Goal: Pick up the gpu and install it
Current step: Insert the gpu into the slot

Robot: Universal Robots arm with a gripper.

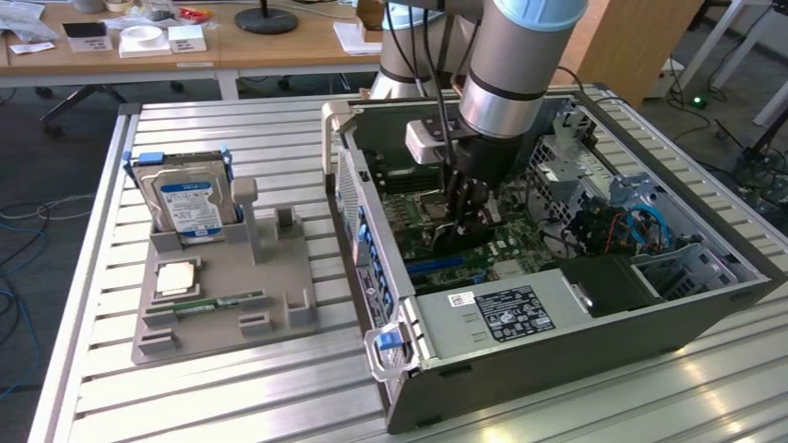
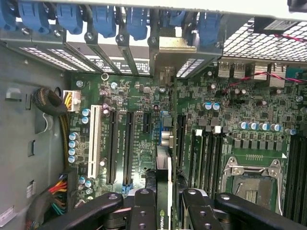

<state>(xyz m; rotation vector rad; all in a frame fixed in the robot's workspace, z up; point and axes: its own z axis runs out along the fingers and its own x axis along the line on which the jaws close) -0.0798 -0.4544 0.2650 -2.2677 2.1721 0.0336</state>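
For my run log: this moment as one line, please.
pincer: shut on gpu | gpu: edge-on to motherboard | inside computer case

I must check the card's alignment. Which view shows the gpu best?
The wrist view: the gpu is held edge-on in the gripper, over the motherboard. In the exterior view, the arm hides most of it.
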